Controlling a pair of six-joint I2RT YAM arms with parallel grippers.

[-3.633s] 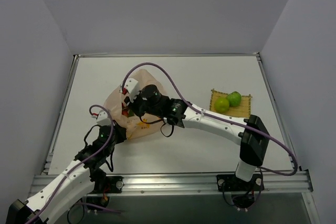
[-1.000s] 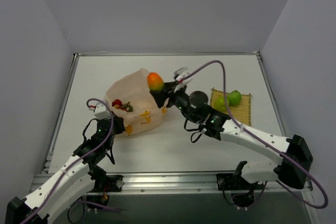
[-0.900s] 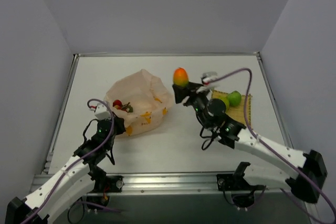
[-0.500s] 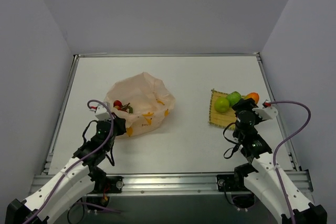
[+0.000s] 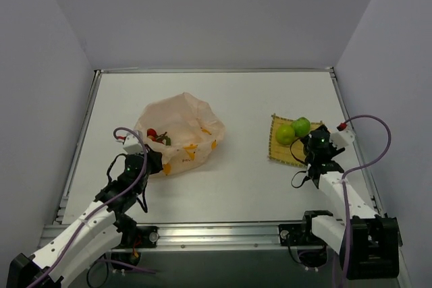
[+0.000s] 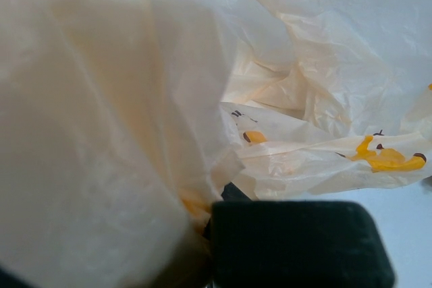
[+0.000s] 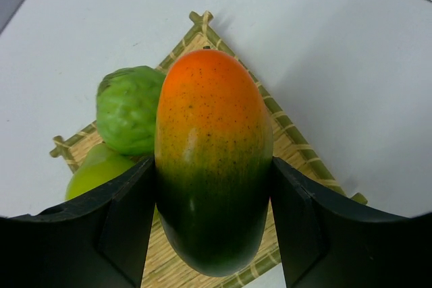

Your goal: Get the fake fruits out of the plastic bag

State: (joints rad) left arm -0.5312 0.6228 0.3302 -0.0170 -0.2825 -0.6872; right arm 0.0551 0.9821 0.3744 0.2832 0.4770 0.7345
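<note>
moved from plastic bag (image 5: 183, 125) to mat (image 7: 298, 148): right gripper (image 7: 214, 222) clamping one green-and-orange fruit (image 7: 212, 146) by two green fruits (image 7: 128, 109); left gripper (image 5: 154, 164) pressed shut, seemingly pinching bag; one red cluster (image 5: 151, 133) inside.

The left arm is seen stretched forward and low, the left pincer (image 5: 156, 164) clamped fully shut; the right arm reaches forward to the mat, the right pincer (image 7: 212, 214) held partway apart in a grip.

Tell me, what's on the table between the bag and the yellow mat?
Nothing: in the top view, only bare white table lies between the plastic bag and the mat.
</note>
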